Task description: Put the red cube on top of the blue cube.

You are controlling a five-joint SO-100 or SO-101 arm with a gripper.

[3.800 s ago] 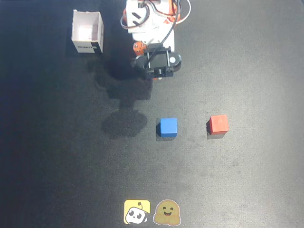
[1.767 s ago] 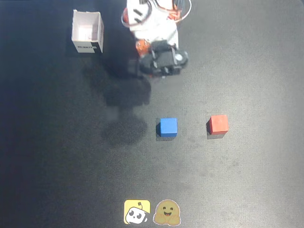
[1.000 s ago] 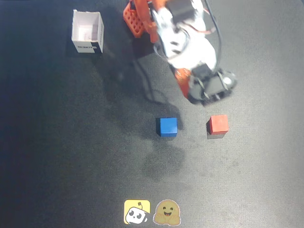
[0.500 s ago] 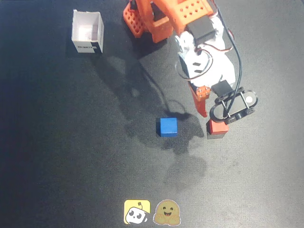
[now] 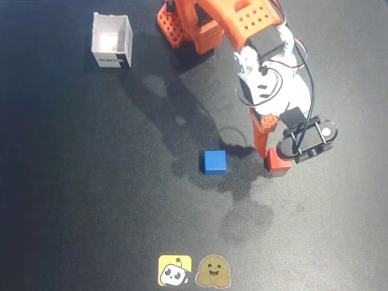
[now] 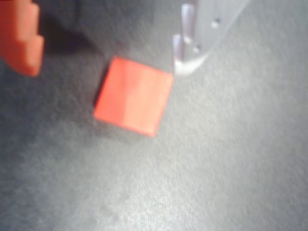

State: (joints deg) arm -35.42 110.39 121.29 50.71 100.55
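Tool: in the overhead view we saw the tool point(image 5: 273, 151) at the right of centre, lowered over the red cube; in the wrist view point(image 6: 107, 57) its two fingers stood spread, one orange finger point(image 6: 20, 36) at the upper left edge and one pale finger point(image 6: 192, 43) at top centre, with nothing pinched between them.
Red cube: we found the red cube point(image 5: 277, 162) resting on the bench at centre right of the overhead view, partly covered by the tool; in the wrist view the red cube point(image 6: 134, 95) lay turned at an angle between the fingers, its upper right corner just beside the pale finger and well apart from the orange one.
Blue cube: the blue cube point(image 5: 214, 162) sat alone near the centre of the overhead view, left of the red cube and apart from it.
Bench: we saw a dark bench point(image 5: 91, 200) carrying everything.
White box: an open white box point(image 5: 111, 41) stood at the upper left.
Stickers: two cartoon stickers point(image 5: 193, 270) lay at the bottom centre.
Arm: the orange and white arm point(image 5: 242, 36) reached down from the top of the frame.
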